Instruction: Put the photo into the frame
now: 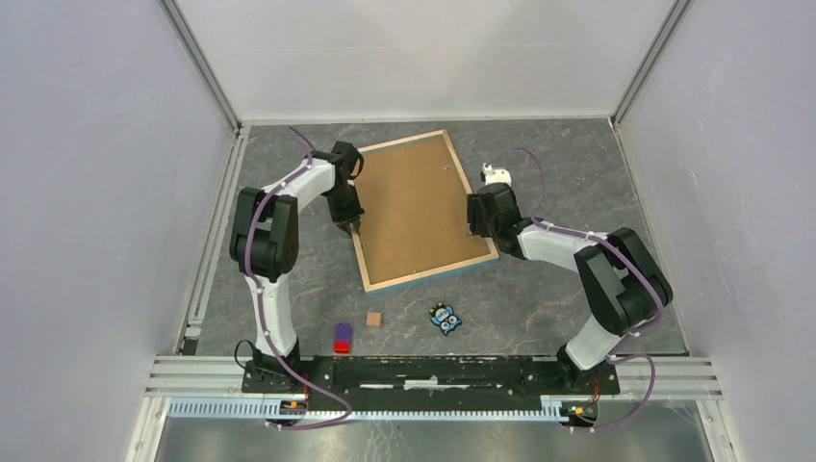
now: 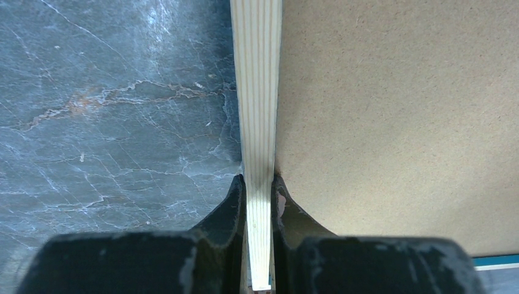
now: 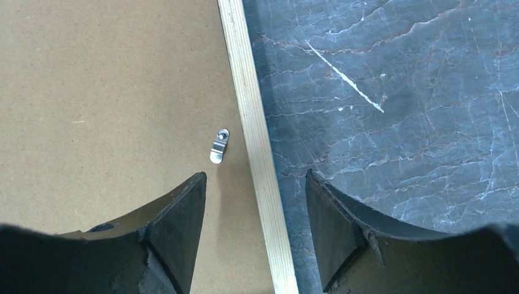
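Left tool [image 2: 258, 184]: closed on the light wooden back rim of the frame [image 2: 257, 92] — one finger on the table [image 2: 110, 122] side, the other on the backing board [image 2: 398, 122] side; seen from above, it sits at the frame's 9 o'clock edge.
Right tool [image 3: 256, 177]: fingers spread wide, straddling the rim at the frame's 3 o'clock edge and gripping nothing.
Frame: lies flat on the table with its back up, mid-table between the two arms; long sides run roughly 11 to 5 o'clock, and a sliver of blue shows along the near edge.
Backing board: plain brown, filling the frame's opening.
Metal clip [image 3: 220, 146]: on the board just beside the rim, at about 11 o'clock from the right tool.
Loose items: a small brown cube [image 1: 373, 319], a red-and-purple block [image 1: 342, 337] and a blue-black card [image 1: 445, 318] — all toward 6 o'clock of the frame, apart from it.
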Robot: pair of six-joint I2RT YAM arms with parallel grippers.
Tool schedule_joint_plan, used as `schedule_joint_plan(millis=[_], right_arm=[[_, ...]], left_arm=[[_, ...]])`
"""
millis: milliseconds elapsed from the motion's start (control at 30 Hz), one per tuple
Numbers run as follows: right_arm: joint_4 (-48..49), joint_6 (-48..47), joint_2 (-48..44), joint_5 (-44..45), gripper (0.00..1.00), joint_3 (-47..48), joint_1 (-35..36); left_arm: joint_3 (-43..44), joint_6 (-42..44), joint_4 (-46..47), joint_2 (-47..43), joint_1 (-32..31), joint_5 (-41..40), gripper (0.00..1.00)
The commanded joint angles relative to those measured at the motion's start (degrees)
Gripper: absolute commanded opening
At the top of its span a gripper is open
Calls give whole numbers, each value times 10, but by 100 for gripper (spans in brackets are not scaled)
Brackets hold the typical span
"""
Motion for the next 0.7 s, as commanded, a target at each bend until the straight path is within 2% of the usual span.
schedule_joint_plan(millis=[0, 167, 400, 467, 567, 667], right_arm=[[28, -6, 24, 2, 66, 30, 3], [-13, -9, 76, 19, 66, 76, 5], [-18, -6, 78, 25, 62, 71, 8], [-35, -7, 87, 32, 58, 81, 8], [-40, -9, 89, 25, 46, 78, 8], [-33, -9, 90, 13, 39, 74, 8]], left_arm=[[-4, 2, 10, 12, 2, -6, 2], [-5, 1, 10, 11, 2, -3, 2], [-6, 2, 11, 12, 2, -2, 2], [-7, 2, 11, 10, 2, -5, 2], [-8, 2, 11, 9, 2, -10, 2], [-9, 3, 11, 7, 2, -9, 2]])
